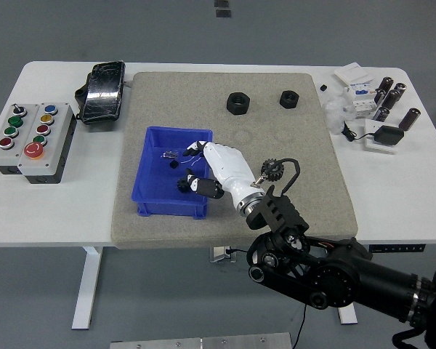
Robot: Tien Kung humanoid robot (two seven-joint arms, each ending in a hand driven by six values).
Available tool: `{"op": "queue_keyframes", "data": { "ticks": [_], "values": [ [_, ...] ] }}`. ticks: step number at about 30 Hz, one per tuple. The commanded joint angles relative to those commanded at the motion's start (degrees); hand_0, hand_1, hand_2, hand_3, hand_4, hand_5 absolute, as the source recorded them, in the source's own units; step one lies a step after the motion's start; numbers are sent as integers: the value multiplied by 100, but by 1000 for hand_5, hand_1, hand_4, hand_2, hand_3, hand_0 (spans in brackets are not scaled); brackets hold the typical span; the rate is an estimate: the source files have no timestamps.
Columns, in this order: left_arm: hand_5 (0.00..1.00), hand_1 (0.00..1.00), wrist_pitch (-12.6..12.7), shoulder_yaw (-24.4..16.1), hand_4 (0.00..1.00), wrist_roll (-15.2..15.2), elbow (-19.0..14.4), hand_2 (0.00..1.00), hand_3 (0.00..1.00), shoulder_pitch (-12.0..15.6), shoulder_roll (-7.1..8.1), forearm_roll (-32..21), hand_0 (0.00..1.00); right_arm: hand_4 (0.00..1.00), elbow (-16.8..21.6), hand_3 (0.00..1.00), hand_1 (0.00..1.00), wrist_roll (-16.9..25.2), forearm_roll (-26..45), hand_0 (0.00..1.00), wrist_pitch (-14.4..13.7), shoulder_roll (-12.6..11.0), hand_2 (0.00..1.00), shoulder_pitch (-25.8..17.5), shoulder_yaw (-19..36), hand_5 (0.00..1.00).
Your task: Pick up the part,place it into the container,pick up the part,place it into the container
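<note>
- No brand name or label could be read anywhere; the print on the white boxes [354, 81] at the far right corner of the counter [51, 211] was too small to make out
- The right hand [216, 169] reached from the lower right over the blue container [147, 191], with its white back turned up
- Its fingers [191, 149] were curled down into the container; whether they were clamped on something I cannot tell, because the hand hid what was under the palm
- A small dark piece [174, 164] and a thin light wire lay on the container floor, just beside the fingertips; their exact shape was hard to see
- A black gear [272, 170] lay on the grey mat [298, 145], just beside the wrist of the right arm, partly hidden by a cable loop
- Two black nuts [237, 102] rested apart near the far edge of the mat
- A button box [32, 138] with coloured buttons stood at the left end of the counter, and a black pouch [102, 91] lay behind it
- Dark cylinders [389, 97] and a black adapter on a white card lay at the right end
- The left hand was out of view
</note>
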Motion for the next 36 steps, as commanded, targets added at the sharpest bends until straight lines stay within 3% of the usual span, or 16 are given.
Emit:
{"op": "queue_keyframes", "data": {
  "ticks": [1, 2, 10, 19, 20, 25, 26, 36],
  "values": [
    [367, 553, 0, 1, 655, 0, 0, 533, 606, -2, 2, -1, 631, 472, -14, 734, 788, -14, 6, 722, 8, 1, 796, -2, 1, 215],
    [367, 552, 0, 1, 654, -1, 0, 533, 606, -3, 3, -2, 631, 544, -23, 766, 813, -22, 12, 737, 12, 3, 818, -5, 8, 234],
    [368, 552, -2, 3, 655, -3, 0, 533, 606, 7, 5, -4, 631, 567, 27, 756, 789, -122, -187, 705, -214, -99, 796, -175, 510, 233],
    [367, 553, -1, -11, 655, -1, 0, 533, 606, 13, -5, 5, 631, 598, -240, 756, 786, -828, -760, 700, 370, -496, 792, -323, 788, 224],
    [367, 553, -1, -8, 654, -3, 0, 533, 605, 11, -6, 3, 631, 709, -276, 782, 784, -902, -826, 700, 443, -518, 797, -340, 784, 317],
    [367, 553, -5, -8, 654, -6, 0, 533, 605, 8, -7, 15, 631, 709, -438, 782, 784, -1254, -1255, 700, 773, -565, 797, -397, 756, 317],
    [365, 553, -6, -6, 654, -7, 0, 532, 606, 7, -8, 18, 631, 783, -471, 805, 786, -1291, -1309, 705, 820, -564, 800, -401, 759, 435],
    [366, 553, -16, 59, 654, -35, 0, 532, 605, -19, -22, -13, 631, 796, -767, 808, 786, -1373, -1331, 709, 1019, -564, 801, -397, 738, 451]
  ]
}}
